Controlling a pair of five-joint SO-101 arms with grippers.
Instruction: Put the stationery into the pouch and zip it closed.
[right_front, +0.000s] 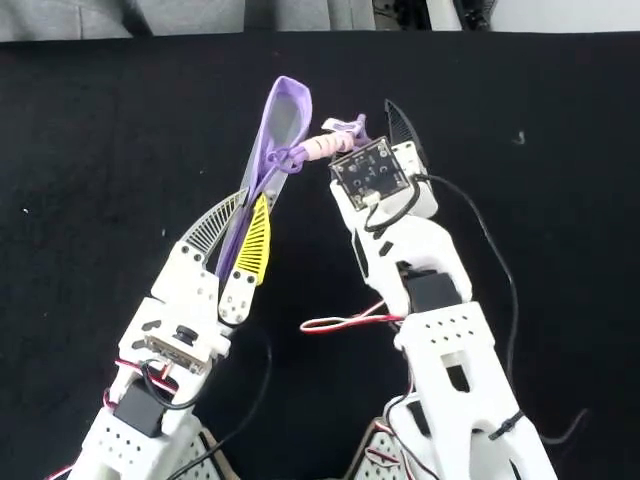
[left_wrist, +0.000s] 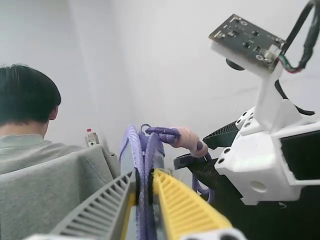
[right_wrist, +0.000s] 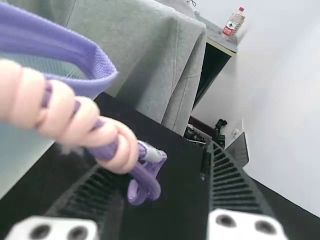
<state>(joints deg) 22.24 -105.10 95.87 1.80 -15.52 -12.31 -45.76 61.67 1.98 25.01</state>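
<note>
Step in hand: by the look of it the zipping stage; whether the stationery is already inside cannot be told.
Left gripper (right_front: 247, 228): clamped on the pouch (right_front: 278, 130), one yellow ribbed finger and one pale ribbed finger pressed flat against its two faces.
Pouch: held clear of the black table (right_front: 560, 200), rising past the left fingertips to a rounded end.
Right gripper (right_wrist: 155, 165): black ribbed fingers spread apart, holding nothing.
Zip pull (right_wrist: 65, 120): joined to the pouch a little past the left fingertips, just ahead of the right gripper and in the gap between its open fingers; whether it touches one is unclear.
Next move: likely calls for the right fingers to close on the pull and draw it along the zip while the left grip stays firm.
Materials: the pouch is thin and soft, with pale grey sides and purple woven fabric along the zip and edge; the pull is a pink coiled cord on a purple loop, springy and prone to slip.
</note>
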